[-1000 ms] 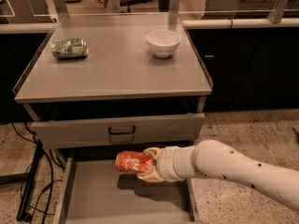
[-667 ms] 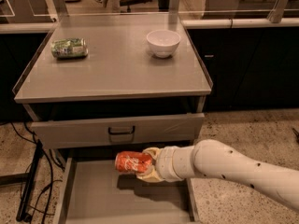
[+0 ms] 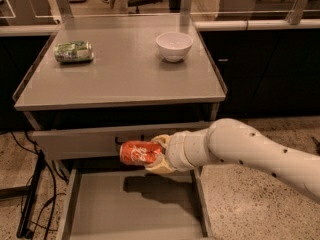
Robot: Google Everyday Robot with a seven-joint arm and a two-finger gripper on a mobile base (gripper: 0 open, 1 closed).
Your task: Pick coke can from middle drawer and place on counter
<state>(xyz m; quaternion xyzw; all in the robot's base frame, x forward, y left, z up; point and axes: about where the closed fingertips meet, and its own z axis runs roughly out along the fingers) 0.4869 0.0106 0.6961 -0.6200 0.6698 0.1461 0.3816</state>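
Note:
The coke can [image 3: 137, 152], red-orange with white lettering, lies sideways in my gripper [image 3: 158, 154], which is shut on it. I hold it in the air above the open middle drawer [image 3: 132, 206], in front of the grey drawer front above it. My white arm comes in from the right. The drawer floor is bare and shows the can's shadow. The counter [image 3: 120, 69] is the grey cabinet top above.
A green can [image 3: 73, 51] lies on its side at the counter's back left. A white bowl [image 3: 174, 45] stands at the back right. The upper drawer front [image 3: 85, 141] is slightly out. Black cables [image 3: 27, 194] hang at the left on the speckled floor.
My gripper has lifted the coke can up from just above the drawer floor to the level of the drawer front above.

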